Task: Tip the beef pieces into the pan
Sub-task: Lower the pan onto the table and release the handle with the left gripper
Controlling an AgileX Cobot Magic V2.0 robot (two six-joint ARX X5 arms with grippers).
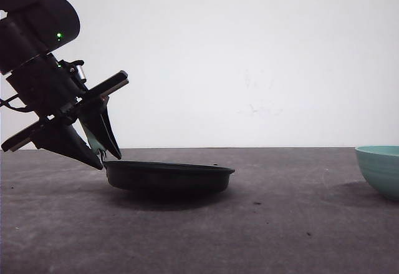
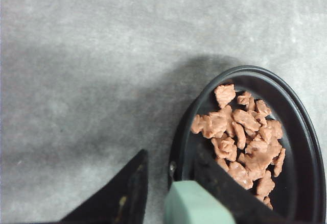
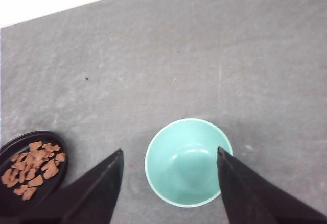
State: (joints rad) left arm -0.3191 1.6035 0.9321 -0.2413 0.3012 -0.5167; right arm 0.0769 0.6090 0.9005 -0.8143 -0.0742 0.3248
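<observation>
The black pan rests on the dark table, left of centre. The beef pieces lie heaped inside it, reddish-brown and small. My left gripper is angled down at the pan's left end. It stands open astride the mint-green handle: one finger lies against the handle and the other is a gap away from it. Off to the right, my right gripper hangs open above the teal bowl, which has nothing in it. The pan and beef pieces show beside it.
The teal bowl stands at the table's right edge in the front view. Bare grey tabletop stretches between pan and bowl. A white wall closes off the back.
</observation>
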